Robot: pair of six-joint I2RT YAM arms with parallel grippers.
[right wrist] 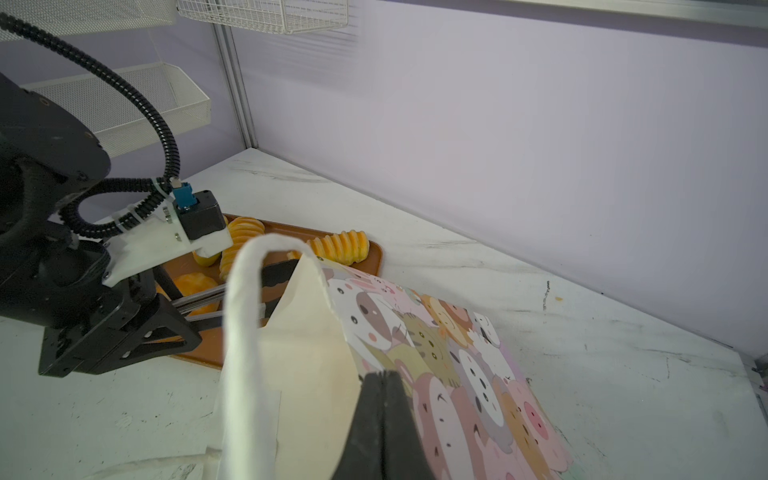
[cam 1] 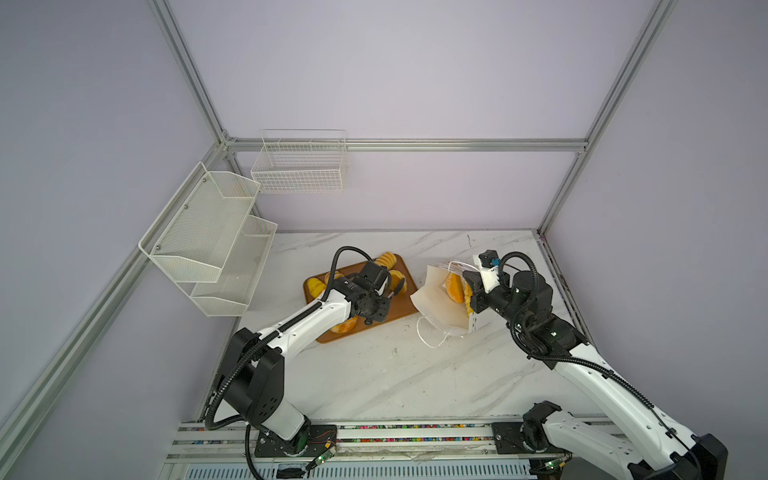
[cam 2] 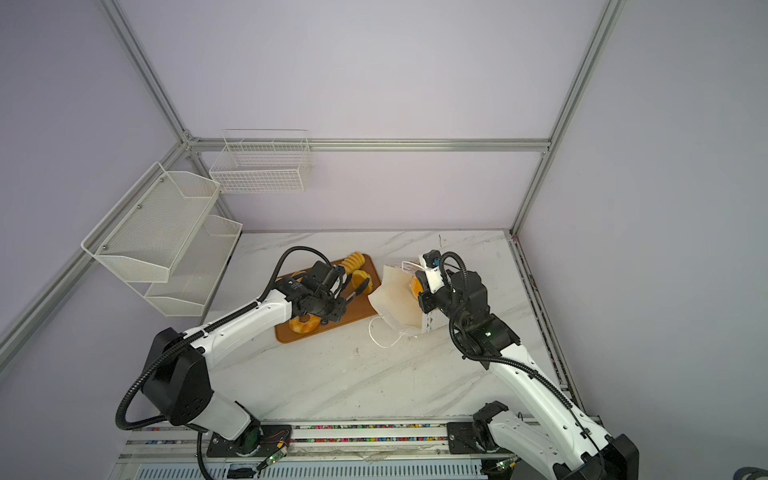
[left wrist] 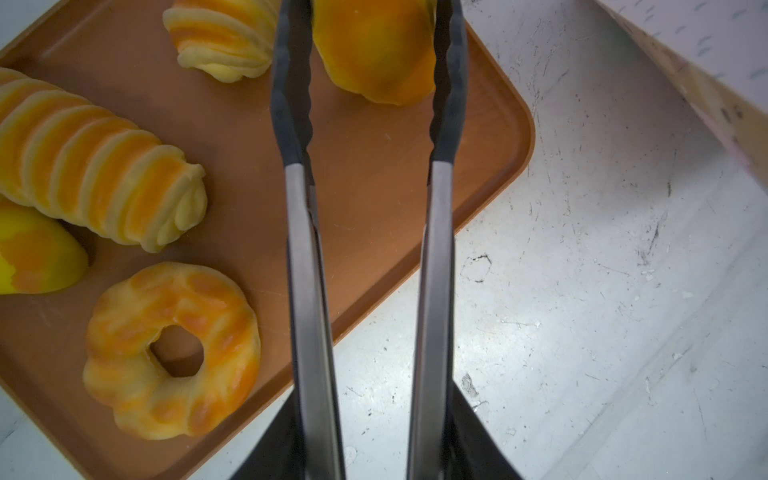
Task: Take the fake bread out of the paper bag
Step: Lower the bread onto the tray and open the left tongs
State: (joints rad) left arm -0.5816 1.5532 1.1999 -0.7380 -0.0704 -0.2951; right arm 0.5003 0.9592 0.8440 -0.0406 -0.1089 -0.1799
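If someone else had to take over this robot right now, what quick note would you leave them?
Left claw: shut on tongs, whose tips flank a bun over the tray.
Right claw: shut on the paper bag rim, holding it open.
Done: four other pieces on the tray, including the ring doughnut.
To do: fake bread visible inside the bag, to be taken out.

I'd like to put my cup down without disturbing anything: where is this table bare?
Bare: the table's wide stretch between the tray and paper bag and the near edge; also a narrower strip behind them along the back wall. Crowded: the gap between tray and bag, where the tongs hang.
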